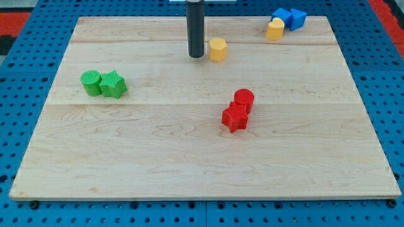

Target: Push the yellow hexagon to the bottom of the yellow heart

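Note:
The yellow hexagon (218,49) stands on the wooden board near the view's top centre. My tip (196,55) is just to the hexagon's left, with a small gap between them. The yellow heart (274,29) sits at the view's top right, right of and above the hexagon, touching the blue blocks.
Two blue blocks (289,17) sit together at the top right corner behind the yellow heart. A green cylinder (91,82) and a green star (113,84) touch at the left. A red cylinder (243,99) and a red star (235,118) touch right of centre. The wooden board (158,157) lies on a blue pegboard.

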{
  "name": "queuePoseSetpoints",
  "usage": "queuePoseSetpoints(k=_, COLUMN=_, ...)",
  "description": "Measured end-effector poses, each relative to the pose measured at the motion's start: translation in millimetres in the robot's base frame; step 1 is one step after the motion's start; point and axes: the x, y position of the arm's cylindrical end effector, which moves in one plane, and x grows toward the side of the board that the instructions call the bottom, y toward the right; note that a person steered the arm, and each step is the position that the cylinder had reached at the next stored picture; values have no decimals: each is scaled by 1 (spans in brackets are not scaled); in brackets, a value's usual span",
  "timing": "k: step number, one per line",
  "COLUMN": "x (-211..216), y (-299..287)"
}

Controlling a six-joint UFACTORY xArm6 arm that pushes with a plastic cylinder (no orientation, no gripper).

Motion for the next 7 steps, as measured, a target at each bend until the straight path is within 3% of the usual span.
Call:
queuePoseSetpoints(k=5, x=-8, y=158)
queuePoseSetpoints(k=7, x=-8, y=164)
